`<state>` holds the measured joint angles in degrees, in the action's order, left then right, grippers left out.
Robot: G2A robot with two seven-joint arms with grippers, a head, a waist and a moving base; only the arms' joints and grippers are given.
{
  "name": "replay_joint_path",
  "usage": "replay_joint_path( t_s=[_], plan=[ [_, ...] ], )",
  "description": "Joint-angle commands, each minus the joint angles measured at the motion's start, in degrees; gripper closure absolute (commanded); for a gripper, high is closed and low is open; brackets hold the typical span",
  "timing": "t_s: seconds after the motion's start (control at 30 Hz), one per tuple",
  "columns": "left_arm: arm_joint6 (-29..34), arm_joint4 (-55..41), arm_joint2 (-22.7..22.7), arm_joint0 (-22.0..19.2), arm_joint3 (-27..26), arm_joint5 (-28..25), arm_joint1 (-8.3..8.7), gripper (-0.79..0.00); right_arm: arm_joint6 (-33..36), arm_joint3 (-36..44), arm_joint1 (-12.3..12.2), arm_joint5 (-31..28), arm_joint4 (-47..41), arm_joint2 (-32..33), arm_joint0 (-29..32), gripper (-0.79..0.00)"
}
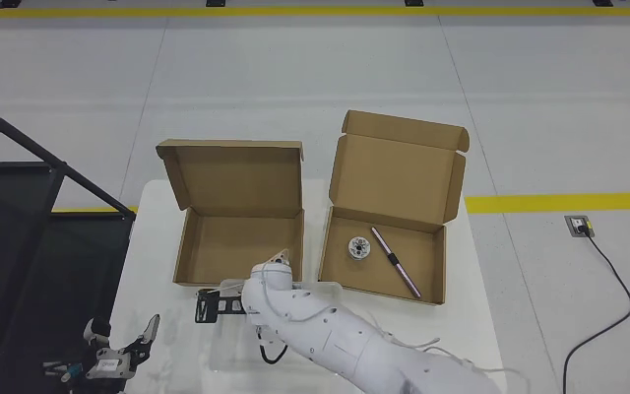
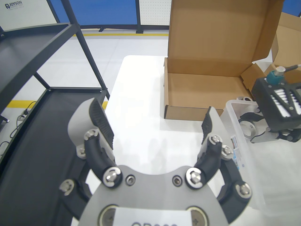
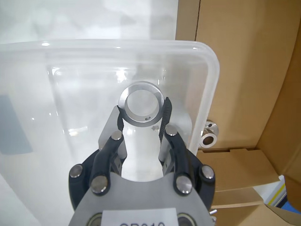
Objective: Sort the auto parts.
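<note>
My right gripper (image 3: 143, 111) is shut on a silver metal ring (image 3: 141, 105) and holds it inside the clear plastic bin (image 3: 207, 76). In the top view this gripper (image 1: 219, 303) is at the bin's (image 1: 330, 288) left end. From the left wrist view, the right gripper (image 2: 250, 124) and the ring (image 2: 248, 128) are near the bin's rim. My left gripper (image 2: 157, 123) is open and empty over the table's left front corner (image 1: 118, 345). The left cardboard box (image 1: 236, 246) holds a small metal collar. The right box (image 1: 433, 286) holds a round part (image 1: 358, 247) and a pink rod (image 1: 396, 261).
A small metal collar (image 3: 209, 137) lies just outside the bin's wall, against the cardboard. A black metal rack (image 1: 39, 256) stands close to the table's left side (image 2: 23, 71). Both box lids stand up at the back.
</note>
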<state>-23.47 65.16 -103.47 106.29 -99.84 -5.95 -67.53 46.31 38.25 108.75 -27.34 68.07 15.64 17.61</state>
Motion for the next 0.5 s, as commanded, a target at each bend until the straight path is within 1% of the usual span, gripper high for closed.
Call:
replay_joint_path(
  t_s=[0.0, 0.1, 0.23, 0.33, 0.4, 0.47],
  plan=[
    [0.0, 0.0, 0.0, 0.0, 0.0, 0.0, 0.00, -0.785, 1.7, 2.9, -1.0, 0.7, 0.7, 0.8, 0.6, 0.000],
    [0.0, 0.0, 0.0, 0.0, 0.0, 0.0, 0.00, -0.785, 2.8, 8.2, -2.9, 0.7, 2.2, 2.2, 2.0, 0.000],
    [0.0, 0.0, 0.0, 0.0, 0.0, 0.0, 0.00, -0.785, 3.9, 15.9, -6.1, -0.7, 4.9, 4.7, 4.5, 0.000],
    [0.0, 0.0, 0.0, 0.0, 0.0, 0.0, 0.00, -0.785, 4.4, 22.0, -8.6, -0.8, 7.3, 7.3, 7.0, 0.000],
    [0.0, 0.0, 0.0, 0.0, 0.0, 0.0, 0.00, -0.785, 3.2, 26.2, -10.3, -1.1, 8.9, 9.5, 9.0, 0.000],
    [0.0, 0.0, 0.0, 0.0, 0.0, 0.0, 0.00, -0.785, 0.3, 30.2, -12.2, -1.7, 10.7, 12.4, 11.2, 0.000]
  ],
)
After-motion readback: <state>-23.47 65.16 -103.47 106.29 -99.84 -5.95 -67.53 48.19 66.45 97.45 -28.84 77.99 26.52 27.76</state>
